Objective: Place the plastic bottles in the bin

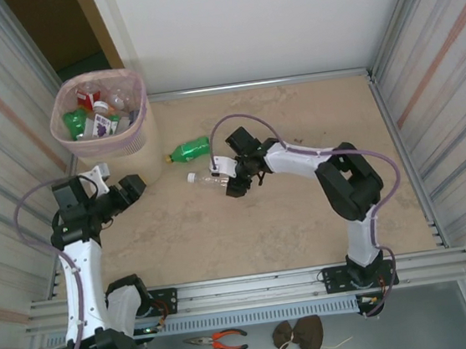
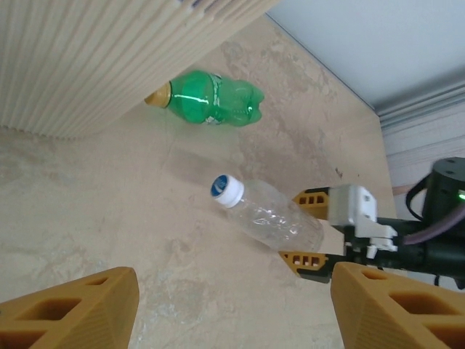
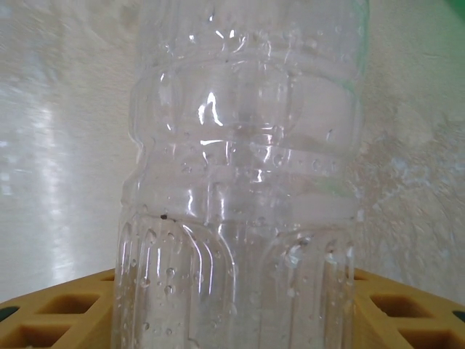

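The bin [image 1: 125, 145] stands at the far-left corner of the table [image 1: 289, 219] with several bottles [image 1: 96, 114] inside. The left gripper [image 1: 133, 188] gapes empty beside it, while the right gripper [image 1: 226, 175] clasps the base of a clear bottle [image 1: 206, 177] mid-table. A green bottle [image 1: 190, 151] lies near the bin's foot

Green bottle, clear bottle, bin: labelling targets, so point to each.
green bottle [image 1: 190, 151], top external view, mid-body.
clear bottle [image 2: 272, 216], left wrist view, ribbed body.
bin [image 1: 144, 99], top external view, pink rim.

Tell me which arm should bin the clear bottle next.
Right. Its tool brackets the clear bottle on the table; the left tool is open and empty beside the bin.
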`<state>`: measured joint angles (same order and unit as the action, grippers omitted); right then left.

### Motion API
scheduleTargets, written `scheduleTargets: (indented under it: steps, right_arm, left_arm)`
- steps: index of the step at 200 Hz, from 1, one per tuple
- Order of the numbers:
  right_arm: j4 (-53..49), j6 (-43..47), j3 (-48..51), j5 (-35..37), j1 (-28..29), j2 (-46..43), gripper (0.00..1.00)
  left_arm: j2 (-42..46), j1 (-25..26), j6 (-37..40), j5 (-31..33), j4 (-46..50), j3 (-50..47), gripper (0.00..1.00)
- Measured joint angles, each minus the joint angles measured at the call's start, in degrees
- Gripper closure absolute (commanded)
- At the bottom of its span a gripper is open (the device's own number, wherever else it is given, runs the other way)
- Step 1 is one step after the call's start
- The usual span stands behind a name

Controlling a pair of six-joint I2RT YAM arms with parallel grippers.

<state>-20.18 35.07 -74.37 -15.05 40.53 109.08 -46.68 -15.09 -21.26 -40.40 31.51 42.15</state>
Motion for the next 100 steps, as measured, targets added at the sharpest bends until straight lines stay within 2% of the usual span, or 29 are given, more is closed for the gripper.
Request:
scheduleTargets:
  steps: [58, 100]
  right_arm:
    - [10.14, -14.38, 10.38, -1.44, 2.89, -14.10, 0.46]
    - [22.14, -26.25, 19.02, -1.51, 5.49, -22.27, 0.47]
  left_arm:
    - [1.05, 9.22, -5.40, -0.48, -10.19, -1.36, 0.27]
    - [-3.93, 17.40, -10.56, -0.09, -18.69, 0.26, 0.27]
